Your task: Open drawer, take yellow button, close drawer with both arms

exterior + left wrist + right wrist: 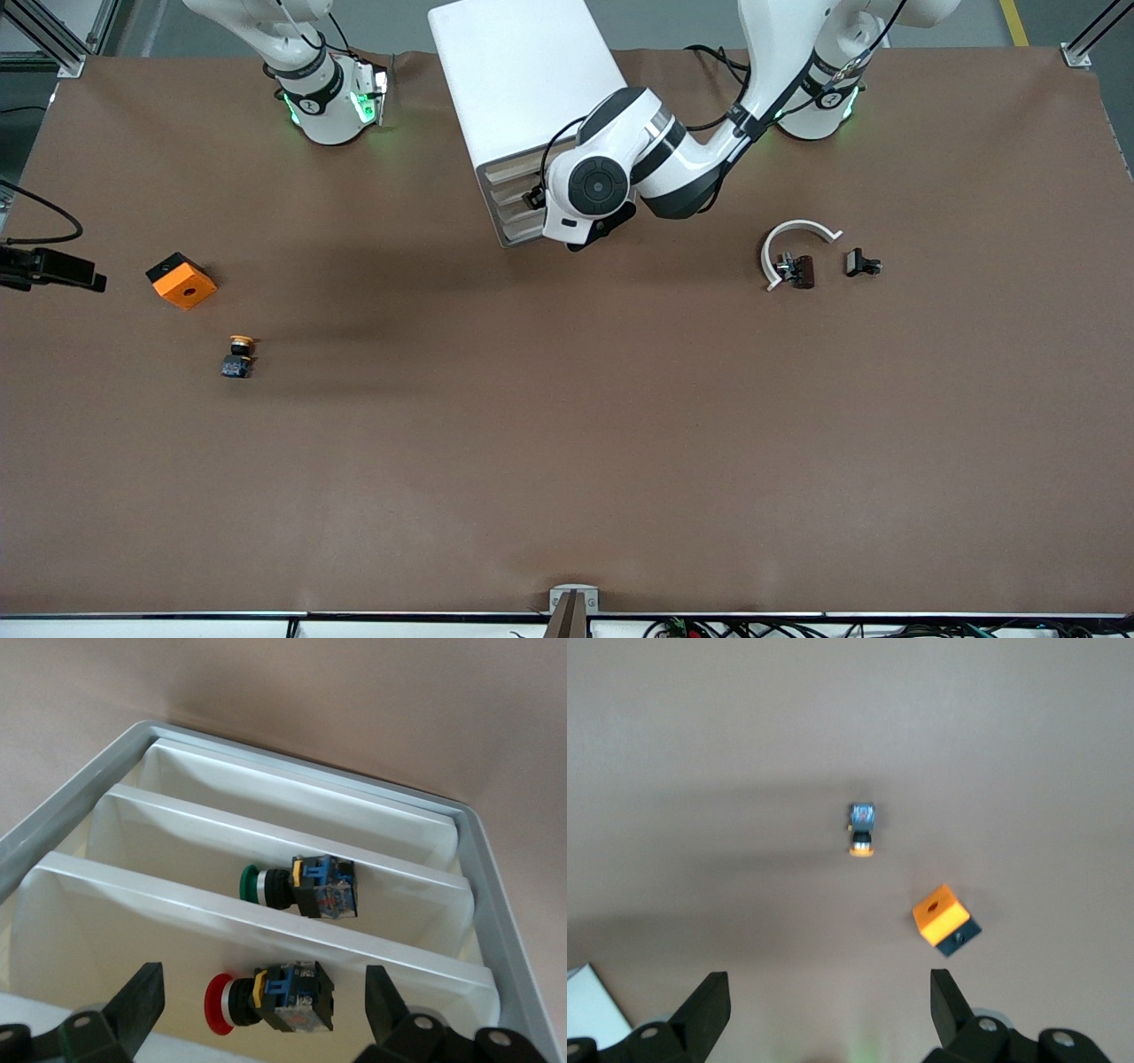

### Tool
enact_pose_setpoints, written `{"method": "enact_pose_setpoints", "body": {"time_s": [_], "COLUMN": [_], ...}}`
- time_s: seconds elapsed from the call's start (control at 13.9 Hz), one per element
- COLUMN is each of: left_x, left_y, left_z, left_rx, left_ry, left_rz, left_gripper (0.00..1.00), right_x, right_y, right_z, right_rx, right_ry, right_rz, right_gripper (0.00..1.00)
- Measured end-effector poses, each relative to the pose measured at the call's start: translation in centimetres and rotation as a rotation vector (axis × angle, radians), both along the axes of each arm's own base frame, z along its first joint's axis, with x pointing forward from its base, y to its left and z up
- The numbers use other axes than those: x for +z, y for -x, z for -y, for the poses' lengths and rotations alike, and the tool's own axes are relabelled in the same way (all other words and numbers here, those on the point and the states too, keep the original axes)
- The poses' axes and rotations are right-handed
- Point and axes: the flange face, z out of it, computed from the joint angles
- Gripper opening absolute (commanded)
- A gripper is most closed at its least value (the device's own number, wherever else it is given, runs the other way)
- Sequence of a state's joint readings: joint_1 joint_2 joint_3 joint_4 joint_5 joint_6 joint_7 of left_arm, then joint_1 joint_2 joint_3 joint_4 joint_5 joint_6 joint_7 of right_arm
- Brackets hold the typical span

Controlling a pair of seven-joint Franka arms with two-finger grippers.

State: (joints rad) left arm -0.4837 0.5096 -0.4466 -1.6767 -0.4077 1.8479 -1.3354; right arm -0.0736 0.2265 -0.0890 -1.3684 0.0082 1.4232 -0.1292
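Observation:
The white cabinet (523, 89) stands between the two arm bases. Its uppermost drawer (509, 173) looks pushed in. The left arm's wrist (589, 199) hangs at the cabinet's front. My left gripper (263, 974) is open and empty over the slotted drawer fronts. A red-capped button (270, 997) and a green-capped one (301, 886) lie in two lower drawers. The orange-yellow button (237, 356) lies on the table toward the right arm's end; it also shows in the right wrist view (862, 828). My right gripper (830, 979) is open and empty, high over the table.
An orange cube (181, 281) with a dark hole lies beside the button, farther from the front camera. A white ring piece (793, 244) and two black clips (797, 270) (861, 263) lie toward the left arm's end. A black device (49, 268) juts over the table edge.

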Motion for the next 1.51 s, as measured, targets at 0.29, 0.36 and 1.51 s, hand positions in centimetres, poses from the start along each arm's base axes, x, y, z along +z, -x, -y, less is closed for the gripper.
{"method": "enact_pose_setpoints", "body": {"time_s": [0.29,0.36,1.51], "left_x": [-0.3,-0.2,3.2], "left_y": [-0.2,-0.2,-16.1], "left_z": [-0.2,-0.2,-10.6], "left_rx": [0.007,0.007,0.017], "left_ry": [-0.002,-0.001,-0.104], "left_rz": [-0.025,-0.025,0.350], "left_gripper": [1.00,1.00,1.00], "right_x": [2.7,3.7,10.0], "right_y": [0.5,0.7,8.3], "right_z": [0.1,0.2,-0.2], "right_rx": [-0.003,-0.004,-0.019], "right_ry": [0.006,0.008,-0.060], "right_rz": [0.042,0.059,0.129], "right_gripper": [1.00,1.00,1.00]}}
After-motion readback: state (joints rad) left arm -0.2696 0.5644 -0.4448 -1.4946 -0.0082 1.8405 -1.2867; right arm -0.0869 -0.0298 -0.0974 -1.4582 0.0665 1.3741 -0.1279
